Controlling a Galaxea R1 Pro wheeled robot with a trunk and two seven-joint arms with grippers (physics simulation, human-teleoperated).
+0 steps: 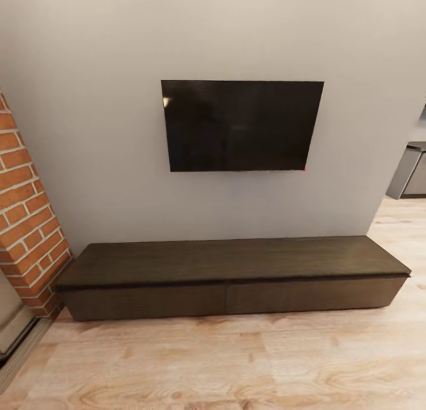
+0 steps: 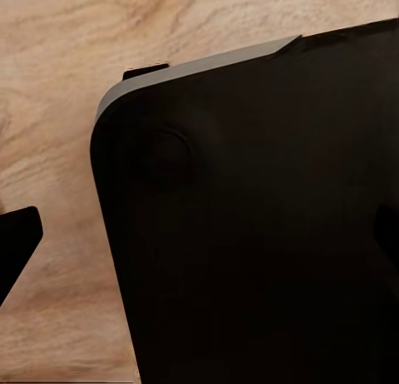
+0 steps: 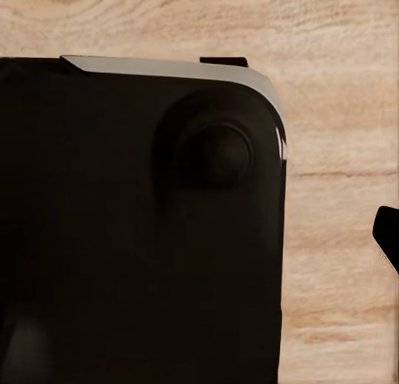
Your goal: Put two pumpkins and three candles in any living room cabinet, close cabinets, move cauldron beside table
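The cabinet, a long low dark-brown unit, stands against the grey wall straight ahead in the head view. Its two plain fronts are flush and shut, with a seam near the middle. Both wrist views look down at the wood floor and at the robot's own black base. A dark tip pokes in at the edge of the left wrist view, and another dark tip at the edge of the right wrist view. Too little of either shows to tell how the jaws stand.
A black television hangs on the wall above the cabinet. A red brick pillar stands at the cabinet's left end. Grey kitchen units show far right. Light wood floor lies between me and the cabinet.
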